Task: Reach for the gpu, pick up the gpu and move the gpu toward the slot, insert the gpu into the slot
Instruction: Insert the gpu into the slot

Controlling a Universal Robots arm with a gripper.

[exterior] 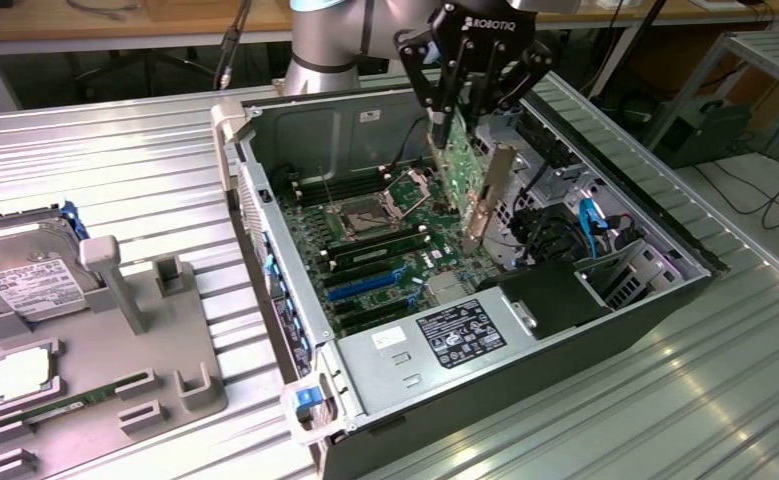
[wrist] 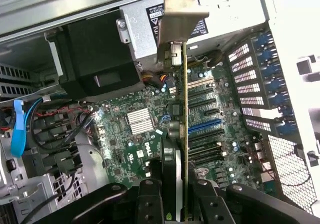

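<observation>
A ribbed metal surface [exterior: 122, 170] carries an open computer case [exterior: 496, 420] towards the exterior view's right. Well apart from it, at the exterior view's left, stands a grey holder [exterior: 136, 350]. A silver hard drive [exterior: 29, 275] with a white label rests at the holder's far end, and a green memory stick [exterior: 89, 398] lies in a groove at its near end. Inside the case, a labelled power supply [exterior: 449, 335] sits at the near side, just beside a black shroud [exterior: 549, 295]. Farther in are a bare processor socket [exterior: 362, 220], a blue cable [exterior: 589, 220] and a small finned heat sink [wrist: 139, 121].
</observation>
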